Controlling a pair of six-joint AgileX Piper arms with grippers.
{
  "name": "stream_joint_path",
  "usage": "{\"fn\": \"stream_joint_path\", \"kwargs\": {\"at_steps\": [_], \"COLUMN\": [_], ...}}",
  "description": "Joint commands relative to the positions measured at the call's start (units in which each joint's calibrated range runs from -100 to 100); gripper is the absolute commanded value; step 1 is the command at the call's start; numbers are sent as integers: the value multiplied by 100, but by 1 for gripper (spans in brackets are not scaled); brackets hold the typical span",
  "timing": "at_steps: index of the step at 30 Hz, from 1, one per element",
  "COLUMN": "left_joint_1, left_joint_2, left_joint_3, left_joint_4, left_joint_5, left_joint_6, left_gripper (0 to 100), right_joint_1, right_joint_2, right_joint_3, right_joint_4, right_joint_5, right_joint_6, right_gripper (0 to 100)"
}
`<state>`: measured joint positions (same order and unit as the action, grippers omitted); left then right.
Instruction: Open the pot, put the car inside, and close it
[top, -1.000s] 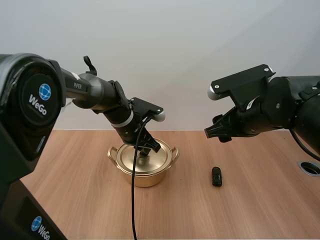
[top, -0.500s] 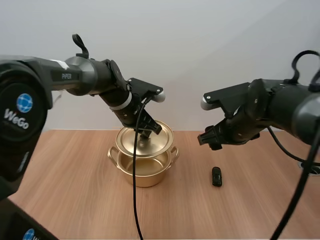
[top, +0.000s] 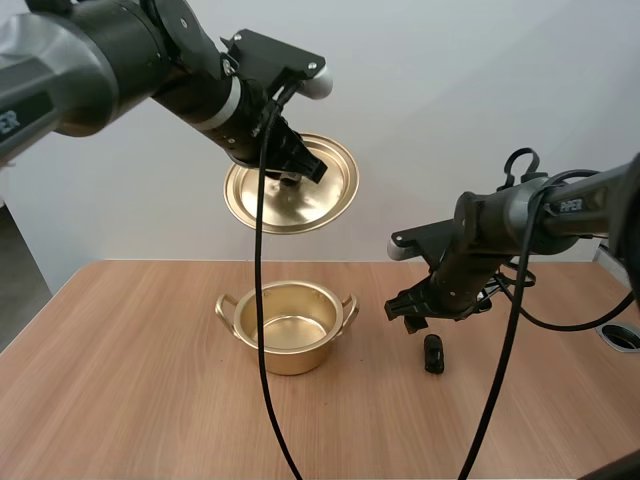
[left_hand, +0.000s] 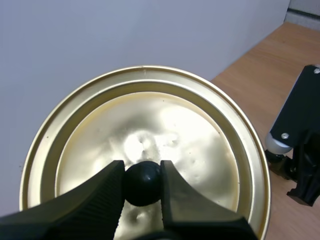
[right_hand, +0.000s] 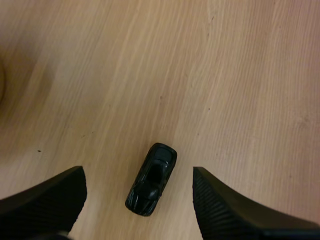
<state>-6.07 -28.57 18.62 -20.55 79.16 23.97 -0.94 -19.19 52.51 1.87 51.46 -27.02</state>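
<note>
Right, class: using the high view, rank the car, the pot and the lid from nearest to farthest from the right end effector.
1. car, on the table just under the right end effector.
2. pot, open, toward the left arm's side.
3. lid, held high above the pot by the left end effector.

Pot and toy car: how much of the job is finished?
Done: the pot is open. The left gripper holds the lid by its knob, high above it. In hand: the right gripper, open, hovers over the car on the table. Left: grab the car, put it in the pot, and close the lid.
</note>
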Motion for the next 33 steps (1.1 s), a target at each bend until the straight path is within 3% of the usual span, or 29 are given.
{"fn": "stream_joint_path", "kwargs": {"at_steps": [1,14,33], "left_joint_1": [2,2,2], "left_joint_2": [-278,-1032,-1020], "left_joint_3": [-152,-305,-305], "left_joint_4": [6,6,-38], "left_joint_5": [21,175,230], "left_joint_6": [-62,-119,-119], "left_gripper": [0,0,0], "right_joint_1": [4,-12,-123], "right_joint_2": [318,974,1482], "right_joint_3": [4,-226,-268], "right_joint_4": [39,39,3], "right_joint_5": [-61,11,204], "right_joint_6": [23,107,107], "right_gripper": [100,100,100]}}
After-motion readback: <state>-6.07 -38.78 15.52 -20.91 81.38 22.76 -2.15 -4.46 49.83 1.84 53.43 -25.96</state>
